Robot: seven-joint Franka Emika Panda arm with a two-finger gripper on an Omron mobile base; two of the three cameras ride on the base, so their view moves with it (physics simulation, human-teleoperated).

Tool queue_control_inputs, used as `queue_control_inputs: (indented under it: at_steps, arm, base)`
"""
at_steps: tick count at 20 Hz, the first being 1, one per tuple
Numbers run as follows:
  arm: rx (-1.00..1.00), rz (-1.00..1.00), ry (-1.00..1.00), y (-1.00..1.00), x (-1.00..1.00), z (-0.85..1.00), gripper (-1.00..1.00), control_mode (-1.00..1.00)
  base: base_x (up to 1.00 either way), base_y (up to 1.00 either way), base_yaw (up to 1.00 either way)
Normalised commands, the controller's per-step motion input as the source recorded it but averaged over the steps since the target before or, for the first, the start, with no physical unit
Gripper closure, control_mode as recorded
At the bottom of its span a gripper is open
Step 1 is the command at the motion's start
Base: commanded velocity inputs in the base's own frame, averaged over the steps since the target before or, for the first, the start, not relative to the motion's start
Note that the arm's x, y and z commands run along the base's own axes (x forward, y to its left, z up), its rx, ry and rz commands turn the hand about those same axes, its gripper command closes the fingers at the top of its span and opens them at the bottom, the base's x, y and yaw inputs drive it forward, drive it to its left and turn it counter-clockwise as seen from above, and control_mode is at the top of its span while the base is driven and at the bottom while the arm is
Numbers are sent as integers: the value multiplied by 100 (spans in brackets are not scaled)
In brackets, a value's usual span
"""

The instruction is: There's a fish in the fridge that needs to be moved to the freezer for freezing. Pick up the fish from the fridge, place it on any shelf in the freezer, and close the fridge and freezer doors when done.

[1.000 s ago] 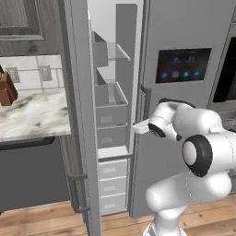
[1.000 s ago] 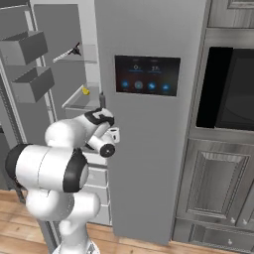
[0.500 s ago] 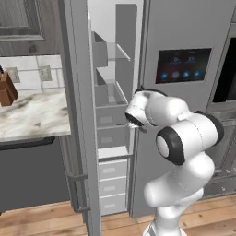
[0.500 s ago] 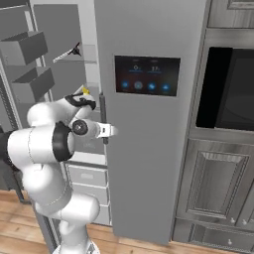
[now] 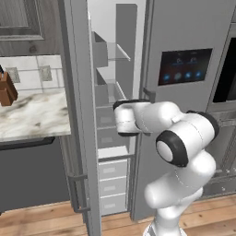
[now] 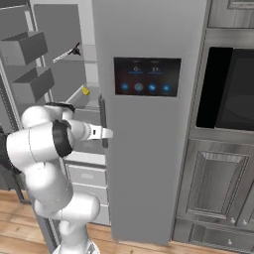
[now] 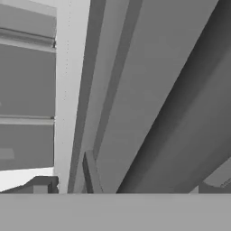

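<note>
The freezer door [image 6: 149, 163] with the dark icon panel [image 6: 147, 76] stands slightly ajar. Left of it the plain fridge door [image 5: 77, 138] is swung wide open, baring the fridge [image 5: 113, 106]. A small dark pointed fish [image 6: 75, 49] lies on the upper glass shelf [image 6: 64, 56] inside. My gripper [image 6: 105, 133] is at the inner edge of the freezer door, just beside its vertical handle [image 6: 102, 119]. In the hand view its fingertips [image 7: 40, 185] sit far apart with only door surface between them: open, holding nothing.
A small yellow item [image 6: 85, 91] rests on the lower fridge shelf. Grey bins [image 6: 31, 48] hang on the open door. A marble counter [image 5: 32, 117] with a brown block [image 5: 6, 90] lies left. A dark oven [image 6: 228, 89] and cabinets [image 6: 213, 183] stand right.
The arm has swung left across the freezer door, its elbow now left of the handle. The hand has turned toward the door's edge. The freezer door has come slightly open; the other door stands as before.
</note>
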Motion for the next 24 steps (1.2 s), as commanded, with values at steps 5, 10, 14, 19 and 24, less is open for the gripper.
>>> queue_control_inputs:
  at_steps: [5, 10, 14, 19, 24]
  arm:
    - [1, 4, 0, 2, -18, 54, -100, -100]
    - [18, 25, 5, 24, 82, 11, -100, -100]
    - [40, 54, 5, 1, 100, 0, -100, -100]
    - [33, 55, -9, 2, 100, 0, -100, -100]
    - [18, 31, -5, 0, 87, 47, -100, -100]
  base:
    - [0, 0, 0]
    - [0, 0, 0]
    - [0, 0, 0]
    - [0, 0, 0]
    - [0, 0, 0]
